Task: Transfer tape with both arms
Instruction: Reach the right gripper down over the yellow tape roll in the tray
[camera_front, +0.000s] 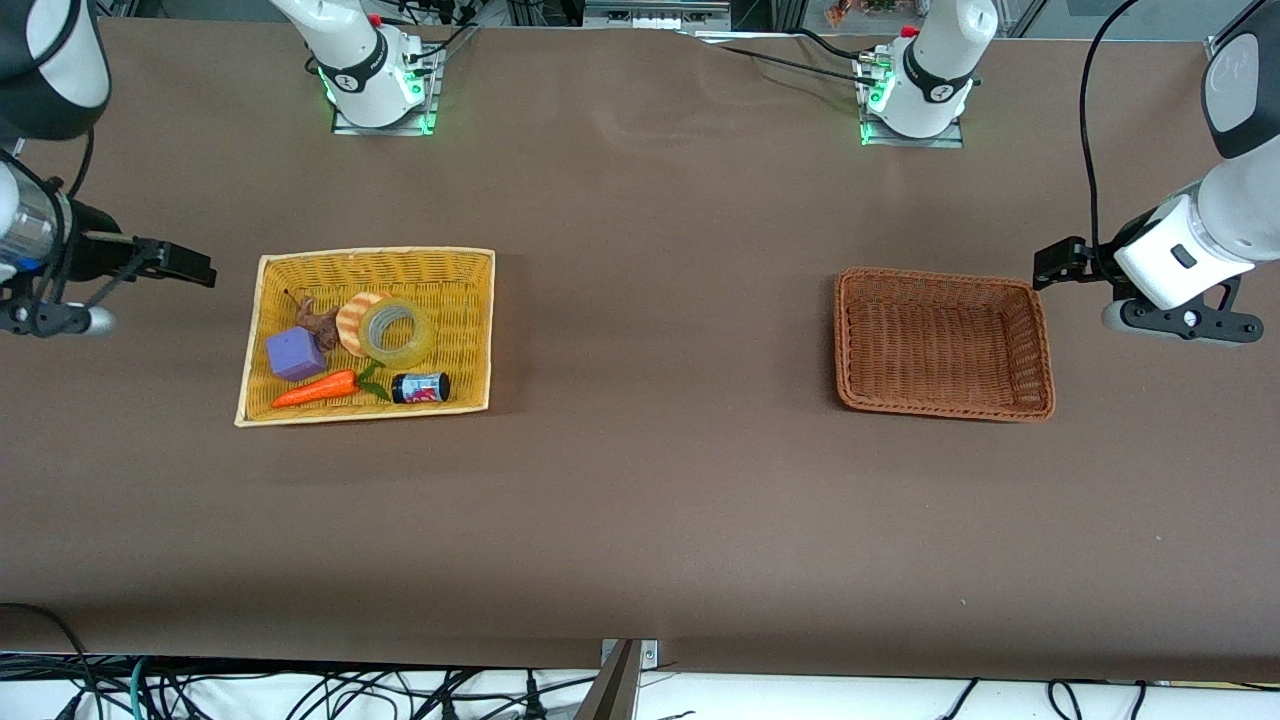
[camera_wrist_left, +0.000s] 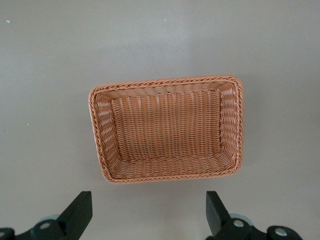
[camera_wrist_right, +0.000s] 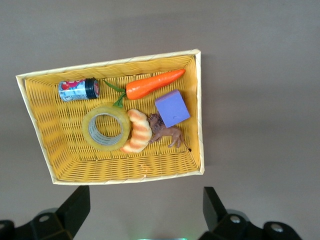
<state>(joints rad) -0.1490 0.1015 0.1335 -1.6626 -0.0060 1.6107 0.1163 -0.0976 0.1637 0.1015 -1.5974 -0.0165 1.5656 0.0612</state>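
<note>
Tape (camera_front: 396, 333) is not in any jaws yet; it lies flat in the yellow basket (camera_front: 470, 262), and its big round hole faces up. Both grippers have their jaws spread wide apart with nothing between them. The right gripper (camera_wrist_right: 145, 212) hangs in the air over the bare table, just beside the yellow basket at the right arm's end of the table. The left gripper (camera_wrist_left: 149, 212) hangs in the air over the table just beside the brown basket (camera_front: 1040, 330), at the left arm's end. The brown basket has nothing in it. Back in the yellow basket, the tape leans against a striped orange croissant toy (camera_front: 354, 318) and touches it. A little brown animal toy (camera_front: 320, 322) lies against the croissant toy too. A purple block (camera_front: 295, 354) sits next to the animal toy, toward the right arm's end of the table. An orange carrot toy (camera_front: 318, 389) with green leaves lies nearer to the front camera than the block. A small dark can (camera_front: 421, 387) lies on its side next to the carrot's leaves, nearer to the front camera than the tape. The two baskets sit well apart on the brown table (camera_front: 660, 480).
</note>
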